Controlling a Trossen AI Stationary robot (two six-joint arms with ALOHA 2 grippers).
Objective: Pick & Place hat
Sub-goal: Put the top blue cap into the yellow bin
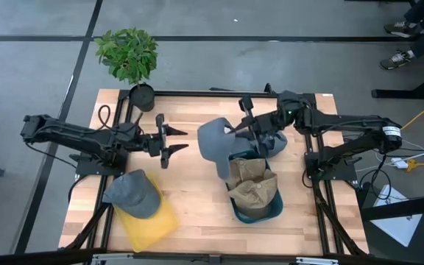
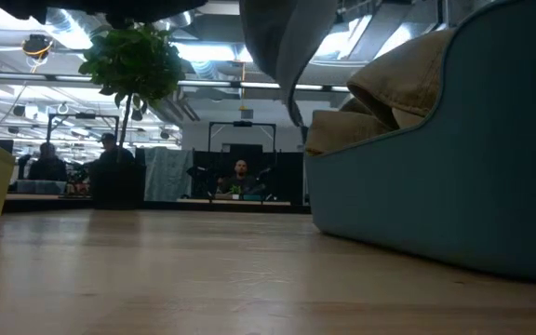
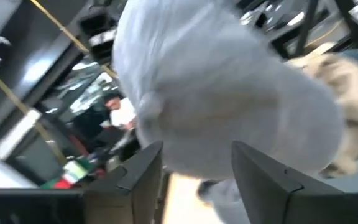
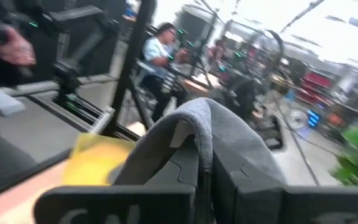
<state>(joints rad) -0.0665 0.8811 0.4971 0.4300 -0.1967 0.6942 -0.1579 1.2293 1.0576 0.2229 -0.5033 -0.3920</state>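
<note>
Right now —
Teal bin point(image 1: 258, 210): holds crumpled tan hats point(image 1: 252, 182).
Grey hat point(image 1: 213, 142): lifted beside the bin, pinched in the closed right gripper point(image 1: 250, 132).
Left gripper point(image 1: 175, 140): jaws apart, empty, facing the hat.

You will find no readable text, label, brand, number or sign on anything in these views, whether on the bench or beyond it, except for some large letters on the right gripper.

A potted plant point(image 1: 128, 55) stands at the table's point(image 1: 190, 191) far edge, beyond the left claw. Well apart from that claw, at the near left corner, lies a yellow bin point(image 1: 152, 223) (tilted). Cables point(image 1: 418, 158) trail on the floor past the right claw.
</note>
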